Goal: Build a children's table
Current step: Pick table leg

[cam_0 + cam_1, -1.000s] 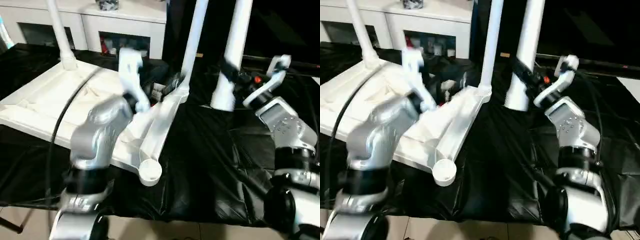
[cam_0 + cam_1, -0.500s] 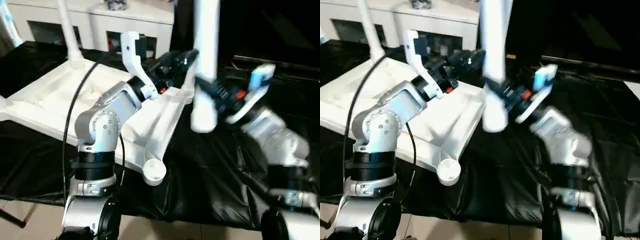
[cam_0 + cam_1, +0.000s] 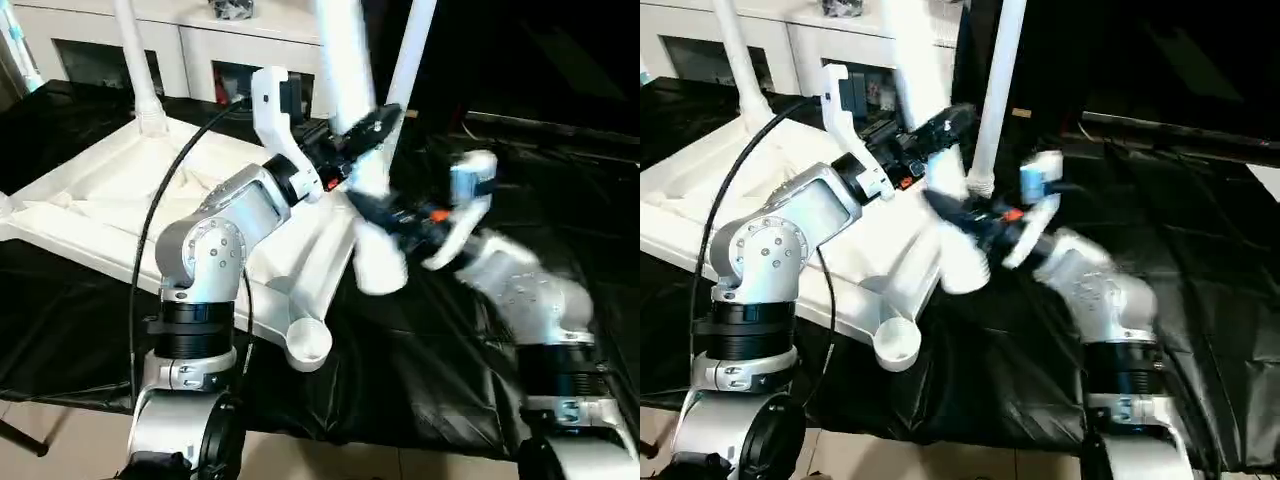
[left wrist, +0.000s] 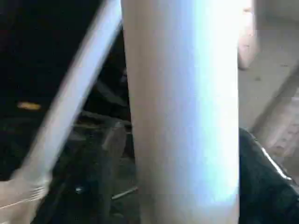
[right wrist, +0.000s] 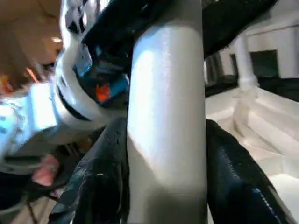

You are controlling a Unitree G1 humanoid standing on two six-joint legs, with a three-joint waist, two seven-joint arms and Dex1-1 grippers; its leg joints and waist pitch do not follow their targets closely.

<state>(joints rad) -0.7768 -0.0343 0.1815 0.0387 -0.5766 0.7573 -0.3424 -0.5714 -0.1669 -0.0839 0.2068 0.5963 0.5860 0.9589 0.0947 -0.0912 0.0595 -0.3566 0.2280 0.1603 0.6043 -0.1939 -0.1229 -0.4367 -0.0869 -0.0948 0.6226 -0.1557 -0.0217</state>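
Black fingers (image 5: 233, 182) of the right gripper (image 3: 395, 215) are clamping the loose leg (image 3: 352, 110); the left gripper (image 3: 365, 128) is bracketing it, grip uncertain.

A black-draped work table (image 3: 440, 360) filled the middle. A white cabinet (image 3: 190, 40) stood at eleven o'clock. Pale floor (image 3: 330, 465) showed at six.

Indoor light, motion blur, dark backdrop

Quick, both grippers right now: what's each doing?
Left gripper: fingers around the loose leg, grip not certain.
Right gripper: closed on that same leg.
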